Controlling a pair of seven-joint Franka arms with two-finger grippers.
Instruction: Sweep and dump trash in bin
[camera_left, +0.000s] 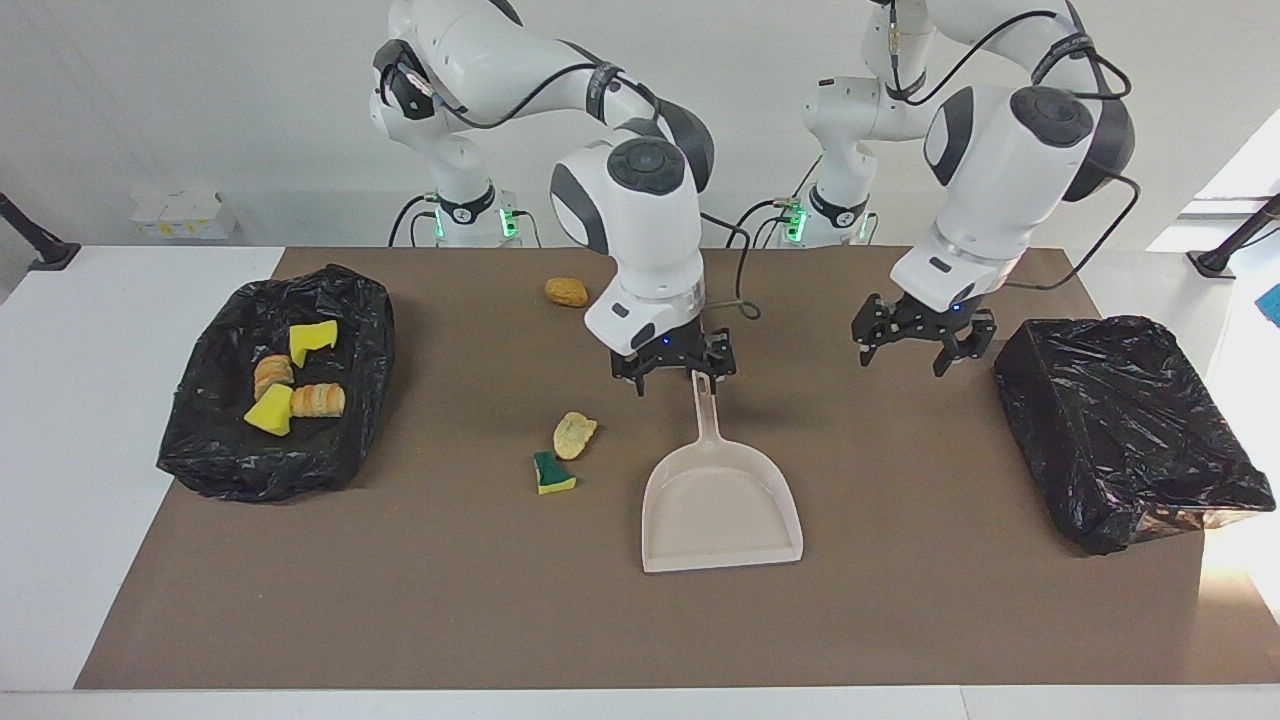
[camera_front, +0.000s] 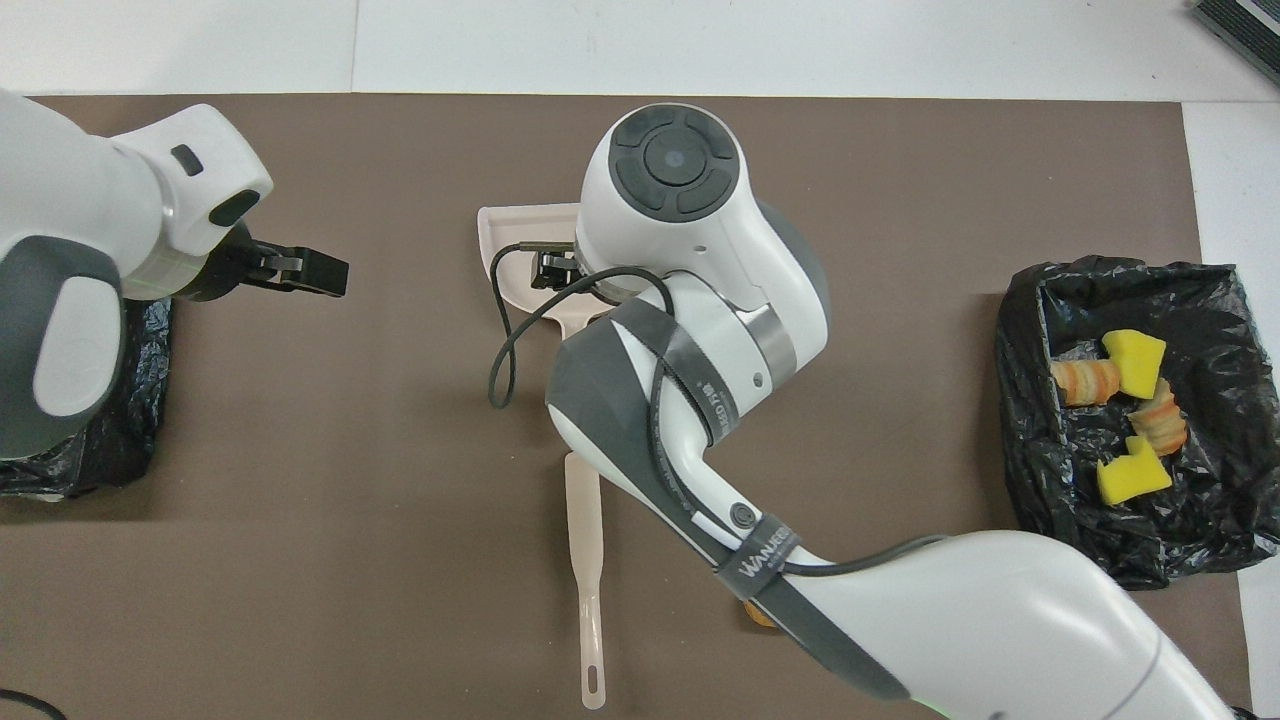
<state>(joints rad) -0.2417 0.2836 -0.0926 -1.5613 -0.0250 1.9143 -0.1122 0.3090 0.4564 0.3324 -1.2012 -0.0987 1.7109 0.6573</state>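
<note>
Tipping the lined bin (camera_left: 190, 440) at the right arm's end, where four scraps already lie, is a risk if the pan comes in low. The dustpan (camera_left: 720, 510) lies flat with its handle toward the robots; gripped at the tip, it could swing. The right tool (camera_left: 672, 372) hangs wide over the pan, and the left tool (camera_left: 908, 345) waits, wide. Of the loose trash, the bread chunk (camera_left: 574, 435) has its long axis running roughly toward the robots, touching the green-topped sponge (camera_left: 553, 475); the golden chunk (camera_left: 566, 291) sits well apart, easily missed
</note>
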